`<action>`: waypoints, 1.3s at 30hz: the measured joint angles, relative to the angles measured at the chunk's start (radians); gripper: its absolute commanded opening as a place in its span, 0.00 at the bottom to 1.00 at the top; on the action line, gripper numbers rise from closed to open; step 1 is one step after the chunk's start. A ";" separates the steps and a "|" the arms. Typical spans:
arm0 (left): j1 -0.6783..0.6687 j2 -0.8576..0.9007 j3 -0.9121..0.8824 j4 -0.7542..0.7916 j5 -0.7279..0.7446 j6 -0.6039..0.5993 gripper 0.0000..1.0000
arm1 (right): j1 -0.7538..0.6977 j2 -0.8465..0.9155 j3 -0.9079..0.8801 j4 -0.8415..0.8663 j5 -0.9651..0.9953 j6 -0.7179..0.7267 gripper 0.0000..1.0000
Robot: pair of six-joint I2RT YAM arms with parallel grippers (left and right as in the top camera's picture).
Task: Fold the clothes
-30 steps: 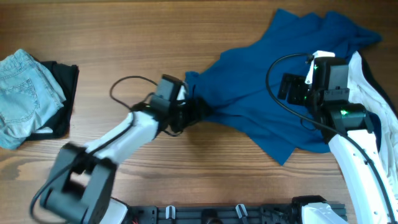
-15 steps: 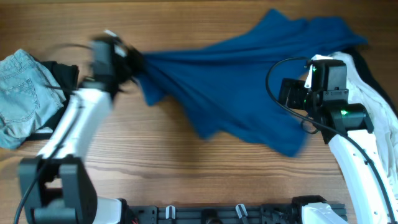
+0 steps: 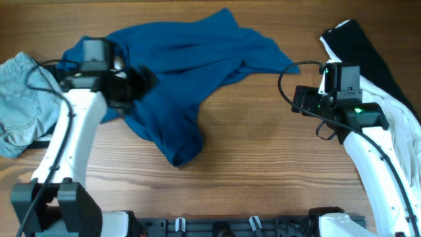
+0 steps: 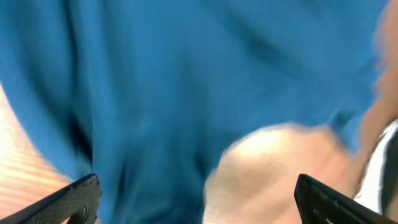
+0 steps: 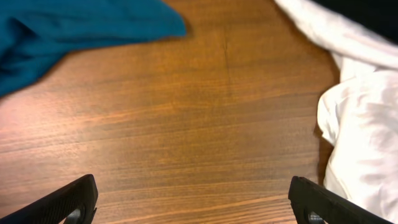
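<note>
A blue shirt lies crumpled across the upper left and middle of the table, with one flap reaching down toward the front. My left gripper hovers over the shirt's left part. In the blurred left wrist view its jaws are wide apart with blue cloth below and nothing held. My right gripper is open over bare wood, to the right of the shirt. In the right wrist view its jaws are empty, and the shirt's edge shows at the top left.
Light blue jeans lie on a black garment at the left edge. A white garment and a black one are piled at the right edge; the white one also shows in the right wrist view.
My left arm has swept the blue shirt from the middle and right across to the left side of the table. Its jaws now stand apart. The right arm has barely moved.
</note>
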State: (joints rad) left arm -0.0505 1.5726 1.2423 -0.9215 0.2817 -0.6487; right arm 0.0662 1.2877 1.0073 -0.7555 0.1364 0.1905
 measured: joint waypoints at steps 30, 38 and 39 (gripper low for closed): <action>-0.199 0.084 -0.288 0.033 -0.013 -0.045 0.45 | -0.031 0.022 0.000 -0.056 0.003 0.033 0.71; -0.199 0.084 -0.288 0.022 0.009 -0.045 0.04 | -0.031 0.022 0.000 -0.071 0.003 0.033 0.67; -0.201 0.084 -0.288 0.004 0.037 -0.045 0.04 | -0.031 0.022 0.000 -0.072 0.003 0.033 0.67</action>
State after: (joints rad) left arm -0.2512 1.6569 0.9546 -0.9173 0.3183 -0.6933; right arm 0.0357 1.3094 1.0073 -0.8272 0.1398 0.2234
